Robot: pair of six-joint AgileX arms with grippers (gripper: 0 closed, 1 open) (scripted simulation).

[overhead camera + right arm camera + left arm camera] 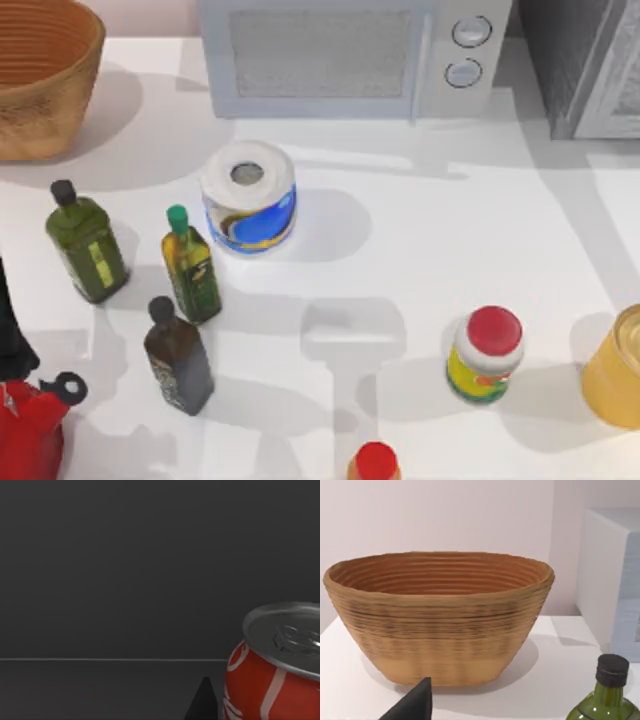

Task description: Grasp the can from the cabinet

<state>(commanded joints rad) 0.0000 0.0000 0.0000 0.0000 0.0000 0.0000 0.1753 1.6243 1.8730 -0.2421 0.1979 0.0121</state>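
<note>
step: reaching for can inside cabinet | right pincer beside can, grip state unclear | next: straddle can, clench | left arm parked near basket

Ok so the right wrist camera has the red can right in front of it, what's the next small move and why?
Probably ease the right gripper forward and sideways to centre on the red can. In the right wrist view the can stands upright against the dark cabinet wall, off to one side of the fingertip, so closing now would likely miss it.

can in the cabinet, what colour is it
Red with white markings and a silver lid; the can shows best in the right wrist view.
</note>
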